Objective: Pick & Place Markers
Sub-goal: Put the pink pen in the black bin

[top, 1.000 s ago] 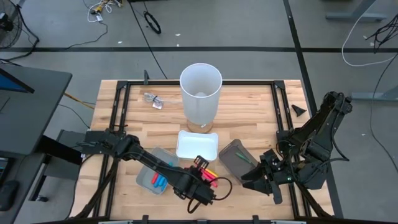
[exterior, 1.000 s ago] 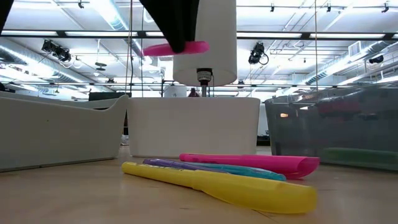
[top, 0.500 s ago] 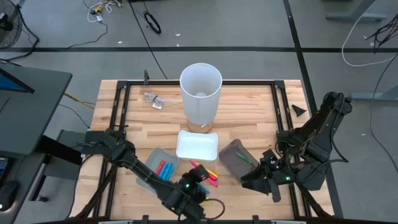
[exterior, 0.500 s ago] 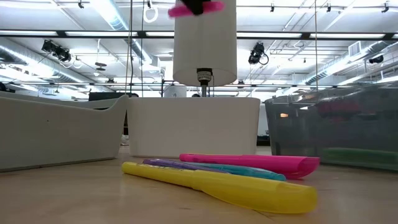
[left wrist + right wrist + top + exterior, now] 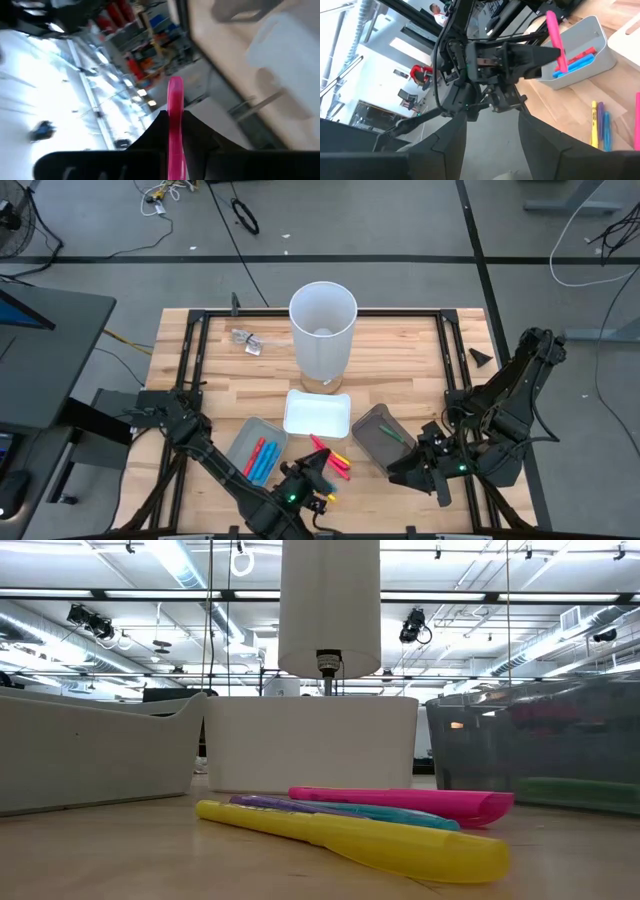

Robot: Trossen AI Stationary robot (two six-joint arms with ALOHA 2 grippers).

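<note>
Your left gripper [image 5: 540,52], clenched on a pink marker [image 5: 175,130], has risen higher above the loose markers [image 5: 335,463] and left the low view; likely bound for the light grey tray [image 5: 240,442]. Right gripper [image 5: 405,470] waits beside the dark tray [image 5: 372,427]; fingers apart. No legible writing.

**Wood, plastic and dark metal**

The table [image 5: 400,350] is pale wooden planking with visible grain and a soft sheen, edged by a matt black metal frame [image 5: 300,313]. The markers [image 5: 380,825] are smooth, glossy plastic. The white tray [image 5: 317,414] and tall white lamp [image 5: 322,330] look like matt plastic; the grey tray [image 5: 540,755] is translucent. The left arm's fingers [image 5: 197,137] appear matt black.
</note>
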